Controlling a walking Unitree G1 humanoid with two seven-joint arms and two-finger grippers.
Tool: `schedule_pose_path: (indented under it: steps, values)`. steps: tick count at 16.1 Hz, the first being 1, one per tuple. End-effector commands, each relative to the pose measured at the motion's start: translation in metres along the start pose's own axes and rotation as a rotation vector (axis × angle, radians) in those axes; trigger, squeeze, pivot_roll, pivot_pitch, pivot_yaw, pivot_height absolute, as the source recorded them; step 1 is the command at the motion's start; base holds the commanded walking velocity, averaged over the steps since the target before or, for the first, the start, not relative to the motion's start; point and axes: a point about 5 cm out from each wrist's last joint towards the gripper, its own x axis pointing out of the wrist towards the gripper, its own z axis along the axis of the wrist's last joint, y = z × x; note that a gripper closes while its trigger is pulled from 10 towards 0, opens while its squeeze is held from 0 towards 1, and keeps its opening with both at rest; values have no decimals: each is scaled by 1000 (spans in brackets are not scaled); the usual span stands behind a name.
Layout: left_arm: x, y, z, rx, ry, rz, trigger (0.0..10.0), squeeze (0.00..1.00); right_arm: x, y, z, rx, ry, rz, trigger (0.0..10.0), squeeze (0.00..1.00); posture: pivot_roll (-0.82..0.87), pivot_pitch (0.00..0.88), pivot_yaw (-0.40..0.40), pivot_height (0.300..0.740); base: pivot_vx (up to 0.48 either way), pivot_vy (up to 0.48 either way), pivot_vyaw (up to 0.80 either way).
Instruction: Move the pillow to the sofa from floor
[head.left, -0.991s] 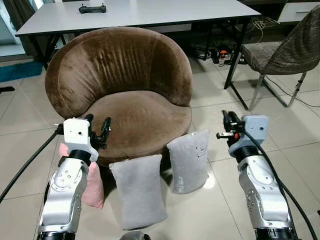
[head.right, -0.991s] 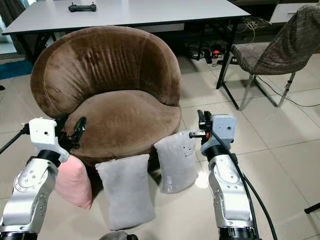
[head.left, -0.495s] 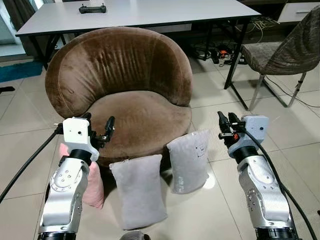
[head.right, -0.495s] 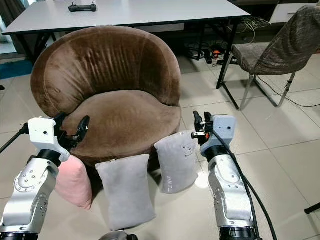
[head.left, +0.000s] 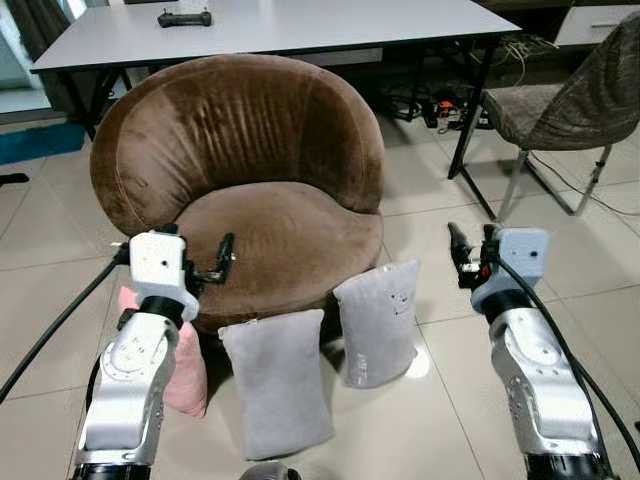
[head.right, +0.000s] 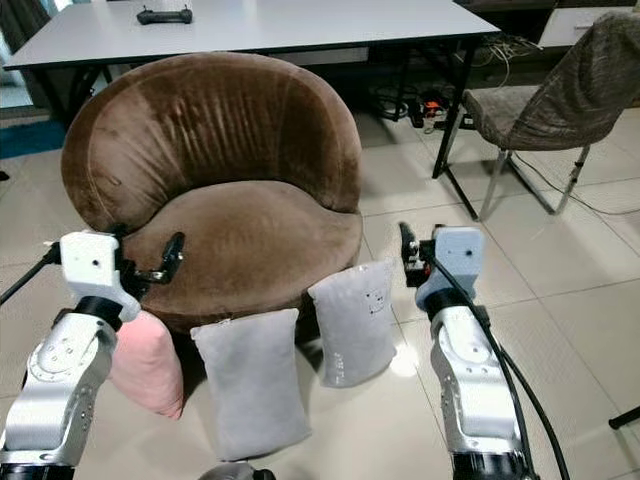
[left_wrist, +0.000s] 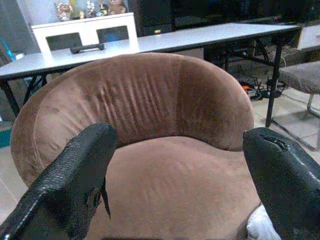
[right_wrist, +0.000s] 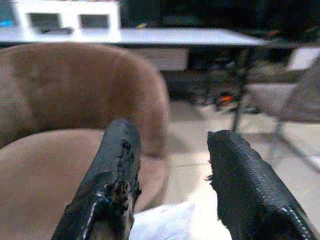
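Desk (head.left: 300, 25), white, behind. Sofa (head.left: 250, 170), brown, round, seat bare. Three pillows on the floor against its front: grey pillow (head.left: 278, 380), second grey pillow (head.left: 378, 322), pink pillow (head.left: 185, 365). Left tool (head.left: 205, 262) spread wide over the seat edge; right tool (head.left: 468, 255) parted, holding nothing.

Three pillows stand on the tiled floor, propped against the front of the round brown sofa (head.left: 250, 170). A pink pillow (head.left: 185, 365) leans at the left. A grey pillow (head.left: 277, 380) stands in the middle, tilted slightly. A second grey pillow (head.left: 377, 320), bearing a small face print, stands upright at the right, just beside the middle one. The sofa's velvety seat is bare.
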Motion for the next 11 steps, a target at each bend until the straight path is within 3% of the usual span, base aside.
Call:
schedule_pose_path:
  steps: [1, 3, 5, 7, 9, 10, 11]
  values:
    - [1, -4, 3, 34, -6, -18, 10000, 0, -2, 3, -3, -5, 32, 30, 10000, 0, 53, 0, 43, 740, 0, 0, 431]
    - [1, -13, 1, 13, 3, -34, 10000, 0, -6, 0, 2, -225, -44, 9, 10000, 0, 25, 0, 55, 740, 0, 0, 800]
    - [4, -21, -4, -15, 13, -54, 10000, 0, -10, -7, 2, -279, -73, -9, 10000, 0, 7, 0, 71, 740, 0, 0, 800]
    - [6, -38, -10, -56, 23, -85, 10000, 0, -15, -20, -3, -211, -63, -1, 10000, 0, -18, 0, 69, 740, 0, 0, 800]
    - [9, -40, -12, -52, 32, -91, 10000, 0, -14, -15, -1, -245, -90, 2, 10000, 0, -33, 0, 73, 740, 0, 0, 800]
    - [10, -38, -12, -62, 33, -82, 10000, 0, -13, -13, -3, -311, -79, -21, 10000, 0, -43, 0, 72, 740, 0, 0, 800]
    - [9, -38, -13, -67, 36, -77, 10000, 0, -12, -12, -8, -255, -48, -55, 10000, 0, -47, 0, 68, 740, 0, 0, 0]
